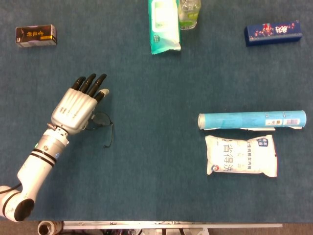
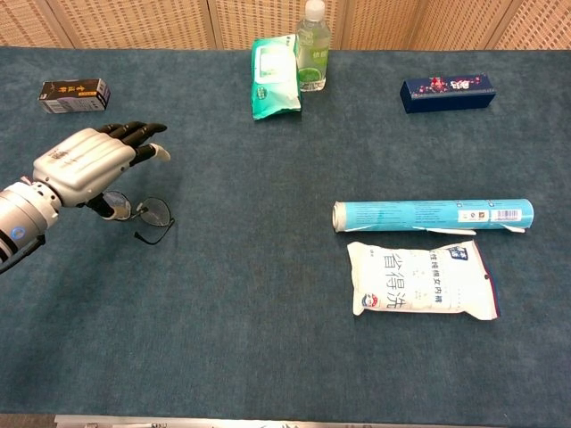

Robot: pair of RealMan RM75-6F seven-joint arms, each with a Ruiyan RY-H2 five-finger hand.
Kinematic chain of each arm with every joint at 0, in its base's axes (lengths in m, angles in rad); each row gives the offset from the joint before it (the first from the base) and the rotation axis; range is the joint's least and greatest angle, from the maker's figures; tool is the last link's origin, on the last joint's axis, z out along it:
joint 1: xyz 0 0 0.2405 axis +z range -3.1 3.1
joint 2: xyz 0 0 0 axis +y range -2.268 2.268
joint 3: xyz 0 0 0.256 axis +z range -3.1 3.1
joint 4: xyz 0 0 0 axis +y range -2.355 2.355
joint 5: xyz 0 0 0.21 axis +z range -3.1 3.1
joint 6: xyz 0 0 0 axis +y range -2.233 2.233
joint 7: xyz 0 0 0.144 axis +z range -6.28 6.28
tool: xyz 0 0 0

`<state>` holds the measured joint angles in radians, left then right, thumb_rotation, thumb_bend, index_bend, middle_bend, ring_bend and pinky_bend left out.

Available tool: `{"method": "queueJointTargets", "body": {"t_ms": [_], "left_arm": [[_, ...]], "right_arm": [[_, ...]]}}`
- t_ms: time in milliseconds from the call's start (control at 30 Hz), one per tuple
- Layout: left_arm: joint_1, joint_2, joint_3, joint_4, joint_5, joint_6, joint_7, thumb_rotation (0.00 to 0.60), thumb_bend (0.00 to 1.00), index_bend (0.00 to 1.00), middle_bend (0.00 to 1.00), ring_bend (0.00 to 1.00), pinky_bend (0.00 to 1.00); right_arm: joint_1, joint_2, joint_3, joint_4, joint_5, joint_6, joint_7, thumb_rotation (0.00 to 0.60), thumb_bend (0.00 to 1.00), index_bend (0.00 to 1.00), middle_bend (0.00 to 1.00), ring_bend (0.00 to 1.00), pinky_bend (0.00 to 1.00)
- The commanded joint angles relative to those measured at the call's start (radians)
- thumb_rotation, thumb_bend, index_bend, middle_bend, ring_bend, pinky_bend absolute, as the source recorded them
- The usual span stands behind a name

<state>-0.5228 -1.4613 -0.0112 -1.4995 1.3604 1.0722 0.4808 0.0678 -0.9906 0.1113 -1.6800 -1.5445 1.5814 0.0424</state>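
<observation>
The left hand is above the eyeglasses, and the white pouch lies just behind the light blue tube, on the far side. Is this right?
Not quite. In the head view the white pouch lies in front of the light blue tube, on the near side. The left hand is above the eyeglasses, as you say.

Left hand (image 1: 74, 108) flat, fingers extended — thumb seemingly tucked under.

Lighting even and moderately bright, apparently from overhead. Shadows faint and short, closest under the left hand (image 2: 85, 167). Slight glare on the white pouch (image 1: 241, 155) and cyan tube (image 1: 252, 120). Both views sharp; bench (image 1: 156, 196) texture somewhat grainy.
</observation>
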Motion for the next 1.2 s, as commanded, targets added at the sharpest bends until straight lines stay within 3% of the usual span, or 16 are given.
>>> {"method": "queueJointTargets", "body": {"t_ms": [33,567,1200], "left_arm": [[-0.002,0.004,-0.005,-0.009,-0.001,0.004,0.008,0.6,0.13,0.19,0.0,0.0,0.12],[0.0,0.014,-0.02,-0.032,0.007,0.033,-0.002,0.6,0.14,0.2,0.0,0.0,0.12],[0.009,-0.015,-0.022,0.028,0.059,0.08,-0.066,0.6,0.14,0.21,0.0,0.0,0.12]], "right_arm": [[0.001,0.0,0.0,0.001,-0.001,-0.001,0.0,0.6,0.32,0.39,0.37,0.22,0.37],[0.005,-0.005,-0.001,0.003,-0.002,-0.008,-0.006,0.6,0.32,0.39,0.37,0.22,0.37],[0.007,-0.006,0.0,0.003,-0.001,-0.01,-0.007,0.6,0.32,0.39,0.37,0.22,0.37]]}}
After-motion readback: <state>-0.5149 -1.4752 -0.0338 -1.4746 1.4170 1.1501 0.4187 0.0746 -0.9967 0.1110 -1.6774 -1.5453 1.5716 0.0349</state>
